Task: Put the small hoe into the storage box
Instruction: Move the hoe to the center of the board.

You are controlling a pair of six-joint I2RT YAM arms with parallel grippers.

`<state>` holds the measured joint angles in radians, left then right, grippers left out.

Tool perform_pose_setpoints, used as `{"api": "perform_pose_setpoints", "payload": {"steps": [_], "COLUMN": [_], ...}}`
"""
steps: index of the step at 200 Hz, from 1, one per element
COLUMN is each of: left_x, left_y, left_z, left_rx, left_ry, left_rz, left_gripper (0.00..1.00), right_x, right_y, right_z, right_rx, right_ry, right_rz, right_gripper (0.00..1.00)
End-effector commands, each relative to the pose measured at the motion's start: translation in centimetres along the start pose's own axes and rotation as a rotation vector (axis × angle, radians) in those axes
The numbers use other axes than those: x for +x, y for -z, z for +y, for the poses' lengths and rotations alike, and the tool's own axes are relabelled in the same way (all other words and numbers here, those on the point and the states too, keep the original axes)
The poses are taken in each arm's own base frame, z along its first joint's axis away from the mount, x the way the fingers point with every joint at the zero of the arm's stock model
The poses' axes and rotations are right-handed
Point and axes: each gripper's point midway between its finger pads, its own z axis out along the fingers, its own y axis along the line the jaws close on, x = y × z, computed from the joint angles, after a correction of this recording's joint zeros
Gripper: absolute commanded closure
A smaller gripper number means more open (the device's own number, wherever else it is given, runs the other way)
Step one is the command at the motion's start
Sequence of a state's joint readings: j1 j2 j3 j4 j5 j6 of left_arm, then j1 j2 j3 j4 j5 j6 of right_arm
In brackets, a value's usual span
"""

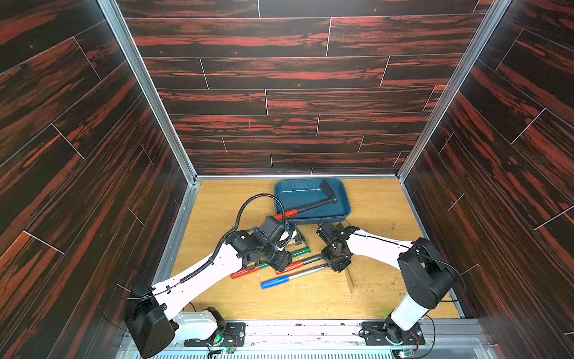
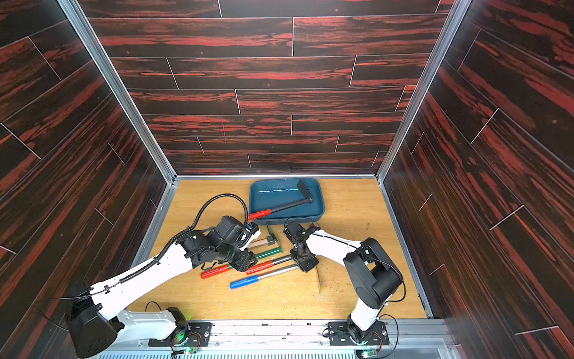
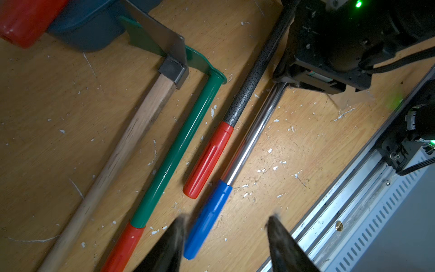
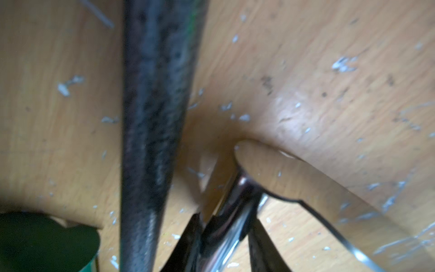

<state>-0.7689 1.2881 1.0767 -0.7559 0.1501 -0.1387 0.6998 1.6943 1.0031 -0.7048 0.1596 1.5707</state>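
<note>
The teal storage box [image 1: 295,199] [image 2: 273,202] stands at the back of the table. One small hoe [image 1: 313,206] lies across it, its black blade inside and its red grip over the rim. Another small hoe with a blue grip [image 1: 275,283] [image 3: 209,212] and a chrome shaft [image 4: 235,212] lies on the table. My right gripper [image 4: 226,217] [image 1: 338,265] is closing on that chrome shaft near the mirror-like blade [image 4: 306,183]. My left gripper [image 3: 226,219] [image 1: 281,262] hangs open over the blue grip's end, holding nothing.
Three more hoes lie beside the blue-gripped one: a black speckled shaft with a red grip [image 3: 208,160] [image 4: 153,117], a green shaft with a red grip [image 3: 181,146], and a wooden handle [image 3: 131,131]. A metal rail [image 3: 353,212] edges the table's front.
</note>
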Motion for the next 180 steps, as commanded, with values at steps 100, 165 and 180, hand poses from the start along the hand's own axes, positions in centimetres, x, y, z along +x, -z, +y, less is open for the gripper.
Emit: {"api": "perform_pose_setpoints", "payload": {"steps": [100,165,180], "left_x": [0.4,1.2,0.9], "left_y": [-1.8,-4.1,-4.4], "left_z": [-2.8,-5.8,-6.3], "left_rx": [0.080,0.116,0.122], "left_ry": [-0.043,-0.083,-0.090], "left_rz": [0.078,0.135,0.131], "left_gripper": [0.41,0.41,0.41], "right_x": [-4.2,-5.7,-6.2], "right_y": [0.6,0.4,0.4], "right_z": [-4.0,-5.2,-5.6], "right_rx": [0.057,0.055,0.051], "right_ry": [-0.016,-0.053,-0.068], "right_rz": [-0.068,-0.077,-0.078], "right_gripper": [0.68,0.67,0.67]}}
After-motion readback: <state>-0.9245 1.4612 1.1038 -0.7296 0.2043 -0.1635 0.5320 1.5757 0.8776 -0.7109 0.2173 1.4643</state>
